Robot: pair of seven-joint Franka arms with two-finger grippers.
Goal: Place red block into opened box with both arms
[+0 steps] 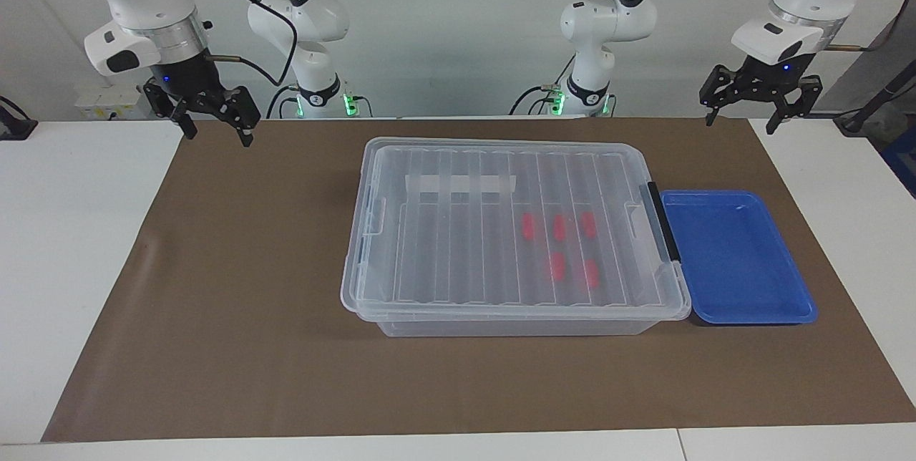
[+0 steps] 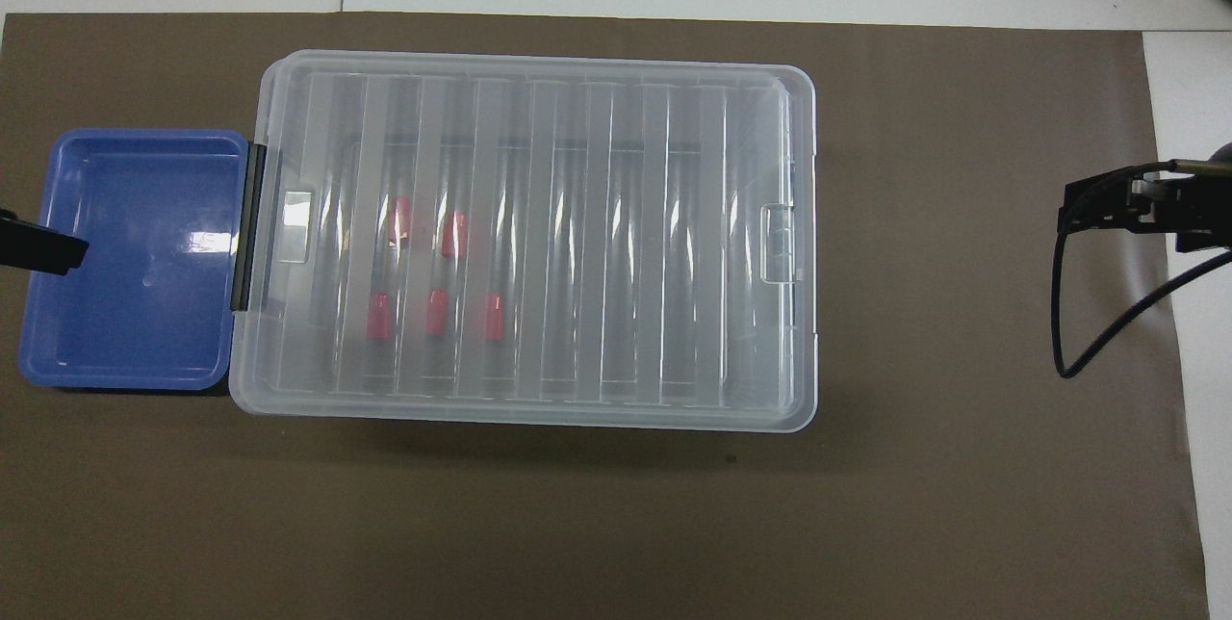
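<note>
The box is a clear bin in the middle of the brown mat, with its ribbed lid lying on it. Several red blocks show through the lid, toward the black latch end. My right gripper hangs open and empty, high over the mat's edge at the right arm's end, well apart from the box. High over the mat's corner at the left arm's end, my left gripper is open and empty too. One of its fingertips shows over the tray's outer end in the overhead view.
A shallow blue tray with nothing in it stands against the box's latch end. The brown mat covers most of the white table. A black cable loops down from the right wrist.
</note>
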